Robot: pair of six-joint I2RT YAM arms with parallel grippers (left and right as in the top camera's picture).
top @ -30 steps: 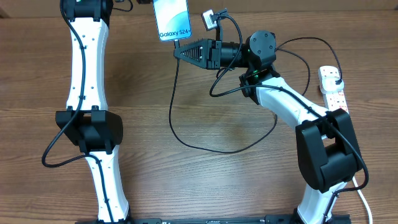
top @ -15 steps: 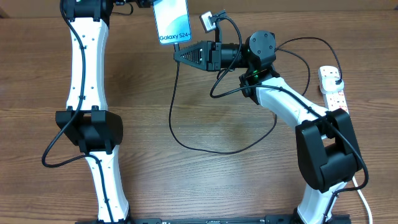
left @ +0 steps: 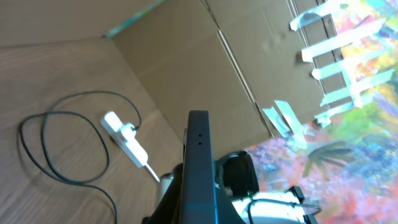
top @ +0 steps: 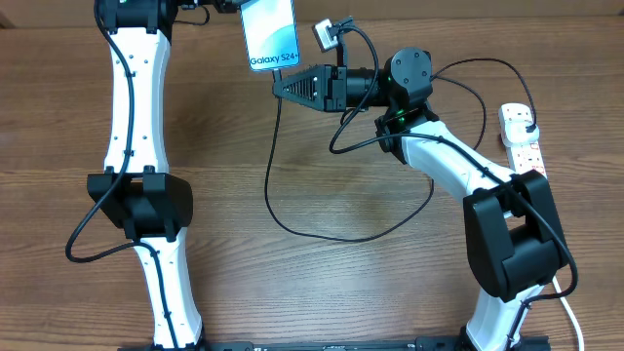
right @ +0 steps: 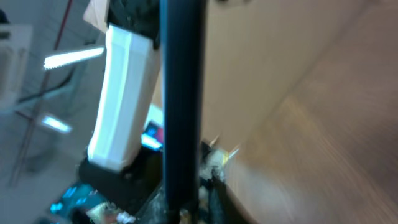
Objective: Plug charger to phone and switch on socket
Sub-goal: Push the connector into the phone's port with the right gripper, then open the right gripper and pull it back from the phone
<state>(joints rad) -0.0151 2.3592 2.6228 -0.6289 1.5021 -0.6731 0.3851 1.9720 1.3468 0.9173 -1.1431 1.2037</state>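
The phone point(top: 270, 34), its light blue screen up, is held off the table at the far edge by my left gripper point(top: 230, 6), which is shut on its side. In the left wrist view the phone point(left: 199, 162) shows edge-on between the jaws point(left: 198, 208). My right gripper point(top: 279, 85) is at the phone's near end, opening at the connector end of the charger point(top: 270, 185). The thin black cable loops over the table to its white plug point(top: 527, 125) in the socket point(top: 525, 148), a white strip at the right edge. In the right wrist view the phone's dark edge point(right: 181, 93) runs between the jaws point(right: 186, 199).
The socket point(left: 127, 140) and the cable loop point(left: 56, 118) also show in the left wrist view, with a cardboard wall point(left: 205, 68) behind. My right arm's own black cable point(top: 458, 73) arcs above the table. The socket's white cord point(top: 568, 312) runs off at the near right.
The phone has kept its angle in my left gripper. My right gripper has stayed at the phone's near end with hardly any movement.
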